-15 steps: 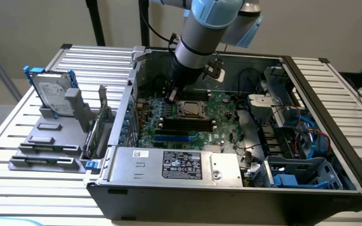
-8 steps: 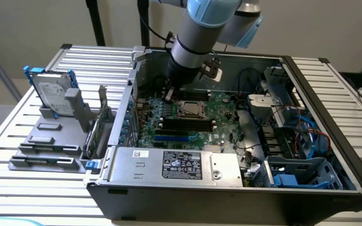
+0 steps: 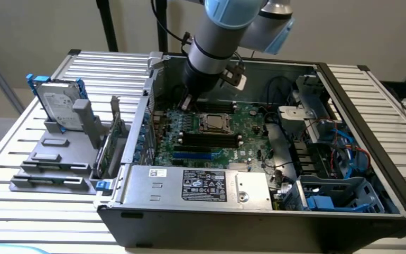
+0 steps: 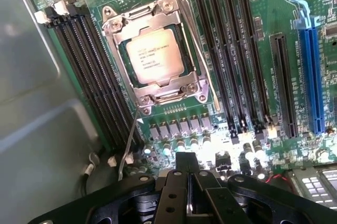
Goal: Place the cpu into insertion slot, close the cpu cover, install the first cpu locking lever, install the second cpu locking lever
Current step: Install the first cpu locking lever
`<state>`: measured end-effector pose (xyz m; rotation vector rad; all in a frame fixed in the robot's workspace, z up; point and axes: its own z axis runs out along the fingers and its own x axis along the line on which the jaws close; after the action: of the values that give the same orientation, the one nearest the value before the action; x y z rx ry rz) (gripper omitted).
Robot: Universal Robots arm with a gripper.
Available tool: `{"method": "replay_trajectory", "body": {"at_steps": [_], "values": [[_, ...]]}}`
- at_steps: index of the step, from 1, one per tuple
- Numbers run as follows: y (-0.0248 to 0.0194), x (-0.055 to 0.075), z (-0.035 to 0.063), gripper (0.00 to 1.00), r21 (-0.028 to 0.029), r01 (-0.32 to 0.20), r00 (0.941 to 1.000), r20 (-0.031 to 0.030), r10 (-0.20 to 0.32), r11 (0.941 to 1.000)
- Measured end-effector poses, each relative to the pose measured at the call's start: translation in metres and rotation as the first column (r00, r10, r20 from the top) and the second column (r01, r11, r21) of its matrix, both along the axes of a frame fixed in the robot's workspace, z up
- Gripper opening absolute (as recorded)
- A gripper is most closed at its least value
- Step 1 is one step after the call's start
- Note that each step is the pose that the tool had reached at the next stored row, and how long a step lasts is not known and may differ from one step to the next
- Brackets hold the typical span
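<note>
My gripper [image 4: 189,182] closed, poised near the insertion slot [image 4: 122,59]. The cpu [image 4: 154,55] sits in slot, cpu cover [image 4: 167,91] down over it; thin lever [image 4: 129,145] angled out beside slot.

Quick tally, nothing else. One cpu [image 4: 155,55] and one cpu cover [image 4: 117,30], both mid-motherboard [image 4: 263,2]. Two locking levers: one [image 4: 206,74] along the cover's edge, one [image 4: 129,146] poking out past its corner. Two banks of long black memory slots [image 4: 89,71] [image 4: 226,60] flanking the cover, four per bank by the look of it, so eight. One long blue slot [image 4: 311,76] near the motherboard's edge, one black slot [image 4: 280,81] right beside it. Further out: one robot arm [image 3: 217,32], one open case [image 3: 372,159], one grey power supply [image 3: 196,185] along the case's edge, one hard drive [image 3: 58,106] on the slatted table [image 3: 19,211] by the case's side wall.
</note>
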<state>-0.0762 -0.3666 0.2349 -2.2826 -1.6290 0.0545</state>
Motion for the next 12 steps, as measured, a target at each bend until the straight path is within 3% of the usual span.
{"method": "replay_trajectory", "body": {"at_steps": [3, 5, 12], "values": [[0.0000, -0.0023, 0.0028, 0.11, 0.0183, 0.018, 0.9998, 0.0000, -0.018, 0.9997], [0.0000, -0.0032, 0.0034, 0.11, 0.0261, 0.034, 0.9994, -0.0002, -0.034, 0.9991], [0.0000, -0.0037, 0.0032, 0.11, 0.0282, 0.113, 0.9936, -0.0078, -0.112, 0.9932]]}}
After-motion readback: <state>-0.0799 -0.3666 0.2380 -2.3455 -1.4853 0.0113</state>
